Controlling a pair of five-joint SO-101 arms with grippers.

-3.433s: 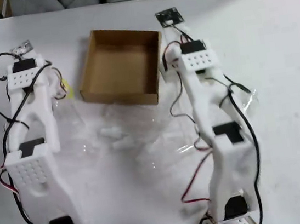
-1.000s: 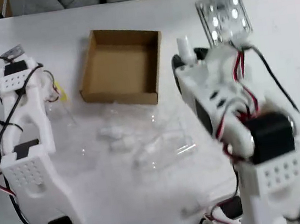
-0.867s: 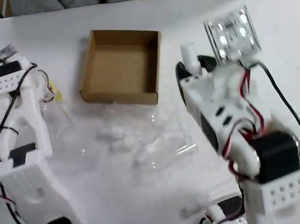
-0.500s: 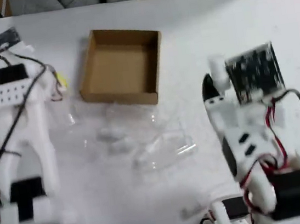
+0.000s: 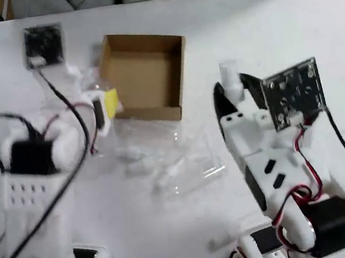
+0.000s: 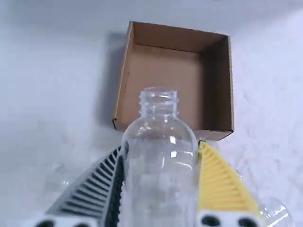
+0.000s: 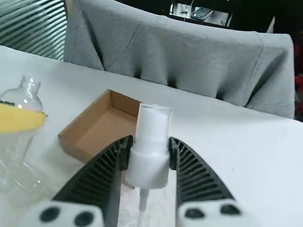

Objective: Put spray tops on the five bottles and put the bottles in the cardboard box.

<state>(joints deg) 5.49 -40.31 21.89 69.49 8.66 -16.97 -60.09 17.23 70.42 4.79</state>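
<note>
Left gripper [image 6: 161, 147] clamped on clear bottle [image 6: 159, 165], neck uncapped (thread bare), just beside cardboard box [image 5: 143, 75]. Right gripper [image 7: 149, 142] grasping white spray top [image 7: 150, 158], stem down. Other bottles [image 5: 181, 173] lying on table [image 5: 272, 14] near box.

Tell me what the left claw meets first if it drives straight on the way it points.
Most likely the box: the left claw, shut on a bottle, points into its open top. Depth is unclear, so it may clip the near wall first.
</note>
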